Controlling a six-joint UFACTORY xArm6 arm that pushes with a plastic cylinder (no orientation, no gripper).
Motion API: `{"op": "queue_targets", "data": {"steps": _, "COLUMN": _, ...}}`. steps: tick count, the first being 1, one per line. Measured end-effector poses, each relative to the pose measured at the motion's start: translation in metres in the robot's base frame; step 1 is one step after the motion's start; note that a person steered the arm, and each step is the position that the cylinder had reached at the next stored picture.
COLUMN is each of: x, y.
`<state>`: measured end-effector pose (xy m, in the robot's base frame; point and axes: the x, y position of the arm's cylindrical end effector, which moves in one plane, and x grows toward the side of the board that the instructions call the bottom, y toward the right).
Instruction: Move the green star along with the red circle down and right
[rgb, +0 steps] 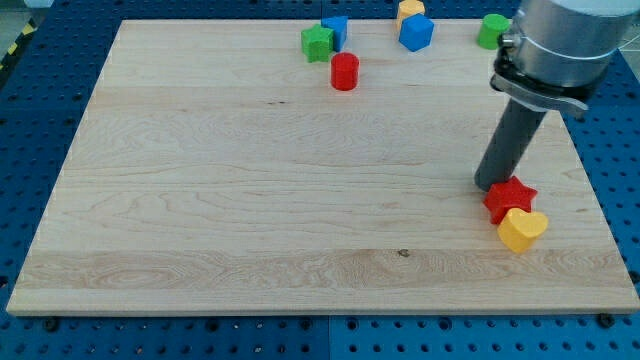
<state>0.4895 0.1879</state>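
Status: my tip (490, 186) sits at right of centre in the frame, touching or just beside the upper-left edge of the red star (510, 198). The yellow heart (522, 229) is tucked against that star's lower right. Neither is a task block.

Pincer: none on this rig, just the bare rod, so there is no wide or narrow state to tell and nothing is held.

Targets are top centre, well apart from my tip, up and to the left of it. The green star (317, 43) (shape angular, star is my best read) has the blue cube (335, 30) against its upper right. The red circle (344, 72) sits just below and right of the green star, small gap between.

Key relation: star-to-circle line already runs down-right, same as the push direction. Judgement: tip needs to get round to the star's upper-left side, then one diagonal push should stack star onto circle and carry both.

Risk: clipping the blue cube.

Task not yet begun.
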Motion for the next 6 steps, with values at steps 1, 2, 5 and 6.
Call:
{"op": "queue_targets", "data": {"steps": 1, "x": 0.0, "y": 0.008}}
{"op": "queue_targets", "data": {"steps": 2, "x": -0.016, "y": 0.01}}
{"op": "queue_targets", "data": {"steps": 5, "x": -0.125, "y": -0.132}}
{"op": "queue_targets", "data": {"steps": 6, "x": -0.156, "y": -0.198}}
